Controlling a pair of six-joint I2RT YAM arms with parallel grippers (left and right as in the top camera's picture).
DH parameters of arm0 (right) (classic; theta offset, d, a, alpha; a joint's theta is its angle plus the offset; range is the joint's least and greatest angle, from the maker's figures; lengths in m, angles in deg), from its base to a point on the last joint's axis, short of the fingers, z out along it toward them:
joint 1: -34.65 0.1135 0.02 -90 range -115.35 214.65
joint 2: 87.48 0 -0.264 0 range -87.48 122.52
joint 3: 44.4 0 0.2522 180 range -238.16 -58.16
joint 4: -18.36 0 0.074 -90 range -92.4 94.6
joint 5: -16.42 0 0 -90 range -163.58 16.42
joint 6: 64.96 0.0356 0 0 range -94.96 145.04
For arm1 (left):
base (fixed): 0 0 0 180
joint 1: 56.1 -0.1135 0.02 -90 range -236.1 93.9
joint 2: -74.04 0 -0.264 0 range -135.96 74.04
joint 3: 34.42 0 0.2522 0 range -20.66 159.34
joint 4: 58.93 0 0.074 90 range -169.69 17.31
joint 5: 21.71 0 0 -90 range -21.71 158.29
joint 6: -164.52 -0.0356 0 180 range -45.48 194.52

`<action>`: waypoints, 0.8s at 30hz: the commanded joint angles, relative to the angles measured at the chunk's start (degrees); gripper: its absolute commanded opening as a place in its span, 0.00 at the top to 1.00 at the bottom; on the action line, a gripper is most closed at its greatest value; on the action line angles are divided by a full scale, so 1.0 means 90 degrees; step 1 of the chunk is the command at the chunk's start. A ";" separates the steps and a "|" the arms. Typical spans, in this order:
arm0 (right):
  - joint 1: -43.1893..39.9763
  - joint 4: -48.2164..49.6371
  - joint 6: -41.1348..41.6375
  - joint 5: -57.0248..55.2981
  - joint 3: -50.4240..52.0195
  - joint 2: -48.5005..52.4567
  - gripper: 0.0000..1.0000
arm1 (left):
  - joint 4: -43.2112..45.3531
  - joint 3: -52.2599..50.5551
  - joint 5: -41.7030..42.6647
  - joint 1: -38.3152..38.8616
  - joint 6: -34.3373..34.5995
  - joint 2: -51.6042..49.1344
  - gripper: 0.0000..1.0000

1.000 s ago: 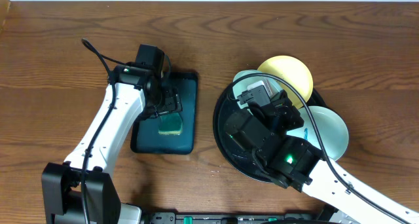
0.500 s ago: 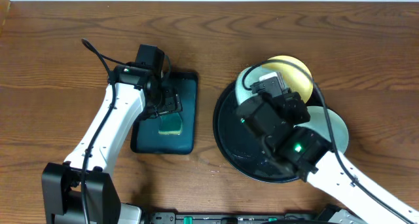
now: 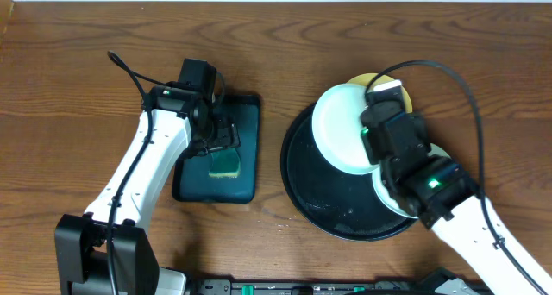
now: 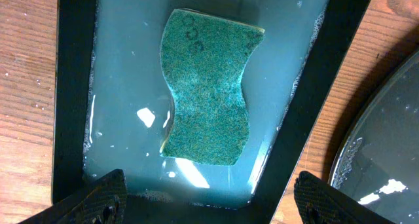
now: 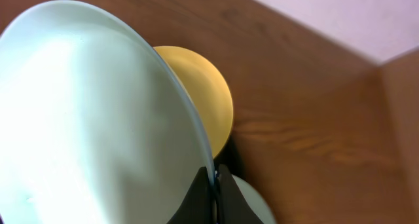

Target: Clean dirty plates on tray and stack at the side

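Three small round plates are in play. One mint-white plate (image 3: 343,127) is held up over the 12 o'clock part of the big black tray (image 3: 315,200). The right gripper (image 5: 215,188) pinches its thin rim at the plate's 3 o'clock edge. The yellow plate (image 3: 369,78) peeks out at the tray's 1 o'clock rim. The other mint-white plate (image 3: 386,193) lies near 4 o'clock, mostly hidden under the arm. The plates look like light, stiff, smooth plastic. I think they lift easily but could slip or swing when wet, so the raised rim is the best place to hold. The left gripper (image 4: 209,201) is spread wide above the rough green sponge (image 4: 206,96). The sponge has wavy sides and lies in cloudy water in the teal tray (image 4: 72,86).
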 commanded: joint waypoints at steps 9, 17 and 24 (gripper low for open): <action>0.2494 0.0459 -0.2278 -0.3747 -0.0165 0.0228 0.99 | -0.0015 0.0000 -0.0012 -0.0024 -0.0034 0.0019 0.18; 0.2769 0.0464 -0.2276 -0.3961 -0.0165 0.0359 0.99 | -0.0015 0.0000 -0.0012 -0.0024 -0.0036 0.0019 0.18; 0.2769 0.0464 -0.2276 -0.3961 -0.0165 0.0359 0.99 | -0.0015 0.0000 -0.0012 -0.0024 -0.0036 0.0019 0.18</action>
